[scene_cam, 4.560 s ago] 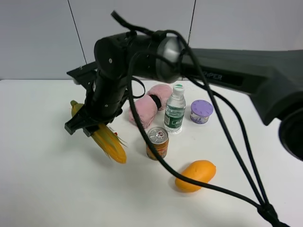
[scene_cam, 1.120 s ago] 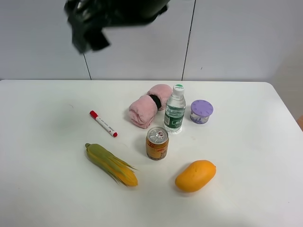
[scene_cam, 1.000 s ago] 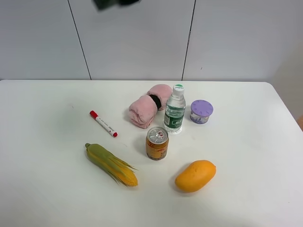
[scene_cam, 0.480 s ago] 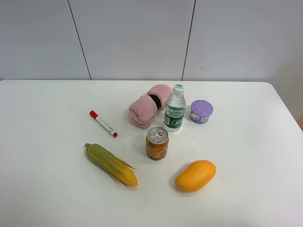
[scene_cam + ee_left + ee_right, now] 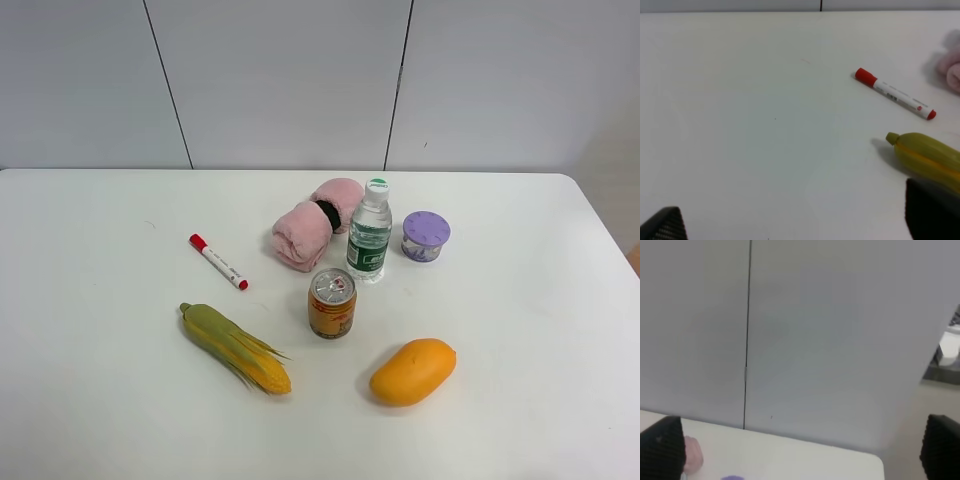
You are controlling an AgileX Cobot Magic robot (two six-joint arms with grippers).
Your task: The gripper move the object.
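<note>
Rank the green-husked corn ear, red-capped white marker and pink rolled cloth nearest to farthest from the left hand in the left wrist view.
1. green-husked corn ear: beside one finger of the left hand.
2. red-capped white marker: beyond the corn.
3. pink rolled cloth: farthest, past the marker.

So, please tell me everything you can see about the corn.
The corn is a long tapered ear, wrapped in green husk leaves that fray toward a bare yellow tip, with a small stub at the green end. It lies flat on the white table, diagonally, stub toward the marker, yellow tip toward the front edge. It is left of the can. Nothing touches it; no claw holds it.
</note>
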